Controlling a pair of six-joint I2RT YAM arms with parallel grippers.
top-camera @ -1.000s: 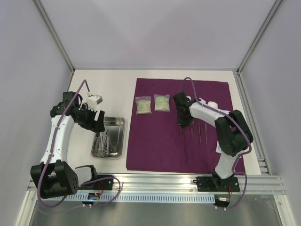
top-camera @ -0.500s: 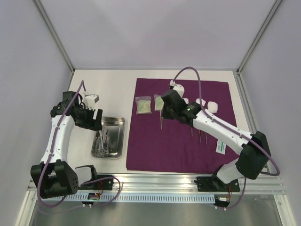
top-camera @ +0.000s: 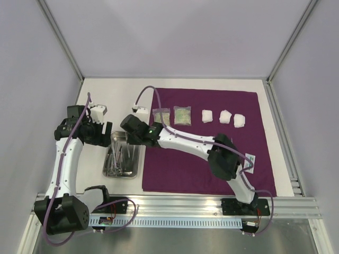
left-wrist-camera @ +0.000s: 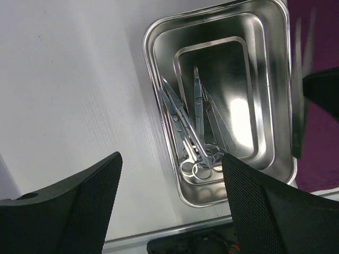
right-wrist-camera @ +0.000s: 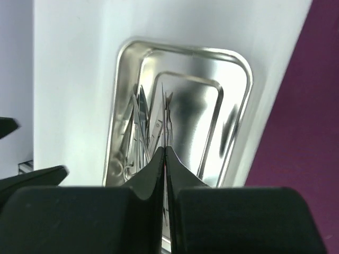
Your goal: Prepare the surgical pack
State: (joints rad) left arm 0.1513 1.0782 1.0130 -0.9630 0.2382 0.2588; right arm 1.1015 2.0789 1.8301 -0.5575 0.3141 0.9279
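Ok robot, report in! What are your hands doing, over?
Right gripper shut on tweezers, over the steel tray. Left gripper open, empty, beside it. Scissors lie in tray below the tweezers. Over.

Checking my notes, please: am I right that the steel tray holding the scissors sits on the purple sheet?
Not quite: the steel tray holding the scissors sits on the white table, beside the purple sheet, as the top view shows.
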